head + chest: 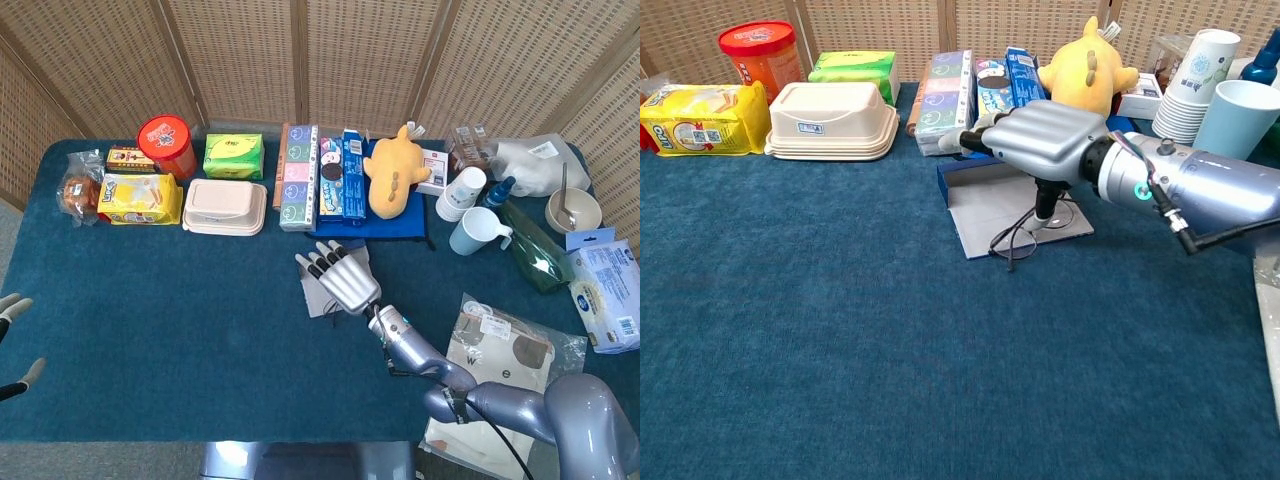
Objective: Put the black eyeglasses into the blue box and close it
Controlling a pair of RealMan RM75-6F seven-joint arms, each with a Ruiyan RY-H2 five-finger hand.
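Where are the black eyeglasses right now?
Chest view, centre-right: the black eyeglasses lie on the blue box's open grey flap, under the right hand.

Open carpet from 6 to 9 o'clock of the blue box. At 12, tight: snack boxes and plush toy just behind, possibly touching. At 3, cups nearby.

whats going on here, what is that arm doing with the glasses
The right hand is stretched flat over the open blue box, its thumb pressing down on the black eyeglasses. The glasses lie partly on the box's pale flap, one end hanging off the front edge onto the blue tablecloth. They are not in the box, and it is not closed. The left hand idles at the table's far edge.
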